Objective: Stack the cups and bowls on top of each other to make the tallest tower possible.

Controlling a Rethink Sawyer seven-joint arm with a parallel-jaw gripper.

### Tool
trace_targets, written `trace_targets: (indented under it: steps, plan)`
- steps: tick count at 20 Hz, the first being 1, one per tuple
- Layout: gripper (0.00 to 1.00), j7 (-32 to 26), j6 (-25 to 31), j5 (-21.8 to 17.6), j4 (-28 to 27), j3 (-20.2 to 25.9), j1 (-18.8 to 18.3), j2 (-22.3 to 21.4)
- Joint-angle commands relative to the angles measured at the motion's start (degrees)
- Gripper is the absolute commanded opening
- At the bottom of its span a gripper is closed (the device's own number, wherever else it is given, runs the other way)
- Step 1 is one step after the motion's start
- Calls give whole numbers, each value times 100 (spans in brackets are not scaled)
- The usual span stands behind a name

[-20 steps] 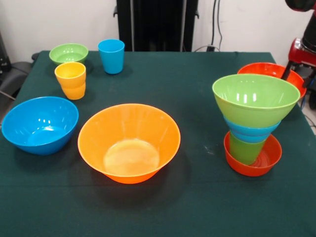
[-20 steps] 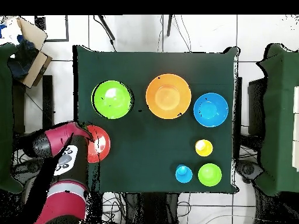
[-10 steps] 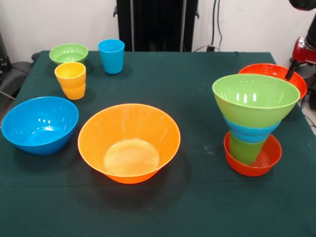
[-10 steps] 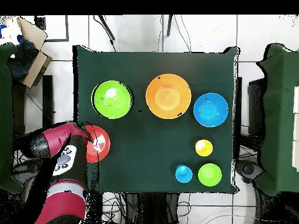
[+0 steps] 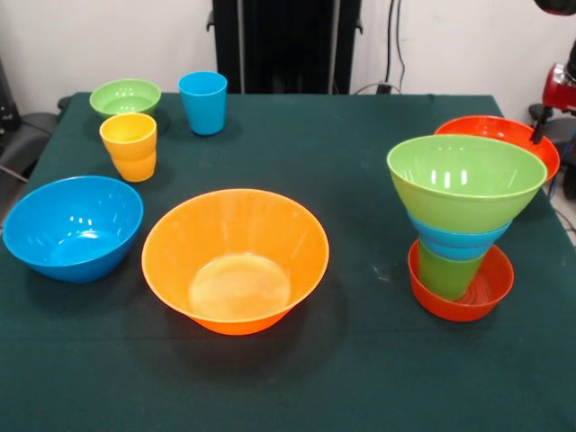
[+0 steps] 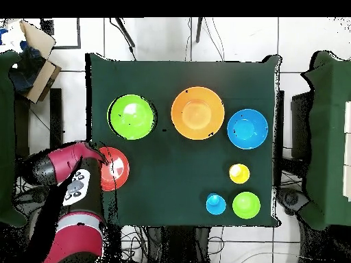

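The tower (image 5: 461, 229) stands at the right: a red-orange bowl lowest, a green cup in it, then a blue bowl and a wide green bowl (image 6: 131, 116) on top. Just behind it sits a red bowl (image 5: 498, 131), and my gripper (image 5: 539, 127) shows only as a dark tip at that bowl's right rim. From above, the arm (image 6: 74, 193) covers the red bowl's (image 6: 115, 168) left side and hides the gripper. Loose on the cloth are a big orange bowl (image 5: 236, 259), a blue bowl (image 5: 72, 225), a yellow-orange cup (image 5: 129, 145), a blue cup (image 5: 202, 102) and a small green bowl (image 5: 125, 96).
The table (image 5: 360, 378) wears a dark green cloth. A black stand (image 5: 286, 45) rises behind its far edge. A cardboard box (image 6: 31, 58) sits off the table in the overhead view.
The dark gripper tip has drifted to the right along the red bowl's rim, toward the table edge. Bowls, cups and tower have not moved.
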Motion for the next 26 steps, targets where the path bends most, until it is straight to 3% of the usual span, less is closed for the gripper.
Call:
trace_targets:
  steps: [1, 26]
  plan:
    - [100, -46, 86, -90, 179, 511, -134, 118]
    - [100, 519, 11, -97, -486, -205, 474, 780]
